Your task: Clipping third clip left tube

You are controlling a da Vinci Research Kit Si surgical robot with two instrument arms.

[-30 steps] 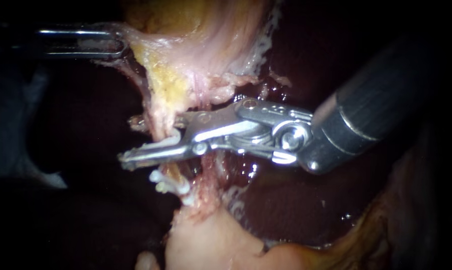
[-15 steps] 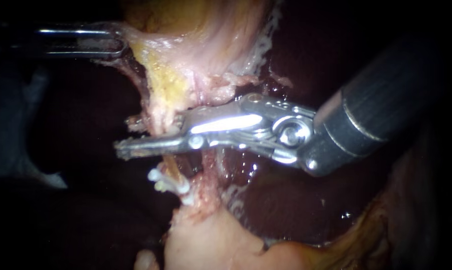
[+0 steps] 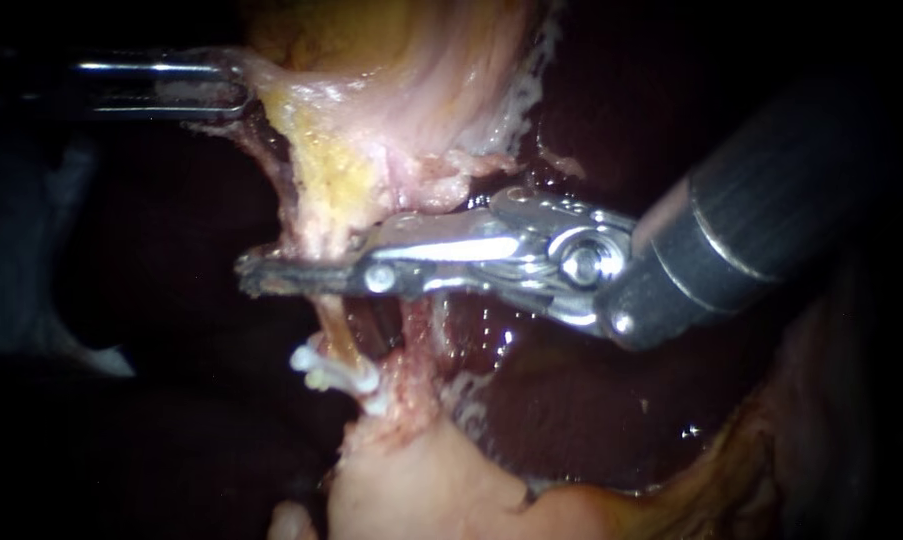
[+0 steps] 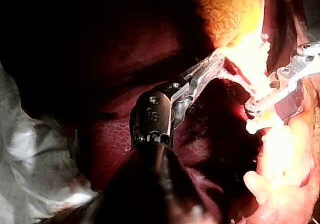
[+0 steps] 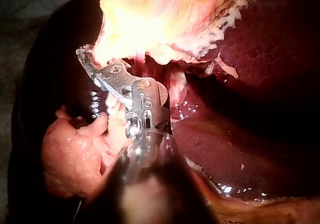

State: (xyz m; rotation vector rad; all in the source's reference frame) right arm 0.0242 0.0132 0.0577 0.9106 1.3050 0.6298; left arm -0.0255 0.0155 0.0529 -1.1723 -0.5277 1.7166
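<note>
liver [image 3: 571,420]: dark red and wet, filling the background behind and to the right of the work. no change against the earlier frames.
pale tissue [image 3: 391,120]: yellow-pink sheet hanging from the upper middle and narrowing downward into the left tube. its left edge is drawn taut toward the left instrument, as it was a second ago.
pale lump [image 3: 421,490]: lower middle, where the tube's lower end meets it.
right instrument [image 3: 261,278]: shaft enters from the right and the jaws lie almost level across the left tube. a second ago they stood well apart with a white clip between them; half a second ago the gap was narrower. now they are pressed together on the tube from above and below, no gap shows, and the clip is hidden between them. in the right wrist view [image 5: 86,58] the tips reach into the bright tissue ahead.
left instrument [image 3: 233,85]: shaft enters from the left, high up. jaws are clamped on the left edge of the pale tissue and have not moved. the same hold shows in the left wrist view [image 4: 212,66].
left tube [image 3: 333,335]: thin pale strand running down from the sheet, crossed by the right instrument's jaws.
reddish strand [image 3: 416,335]: just right of the left tube, passing behind the jaws near their hinge.
clips [image 3: 321,368]: two white ones on the left tube, just below the closed jaws and apart from them.
open room: dark space lies left of the tube, beyond the jaw tips. on the right, the hinge sits close over the liver.
</note>
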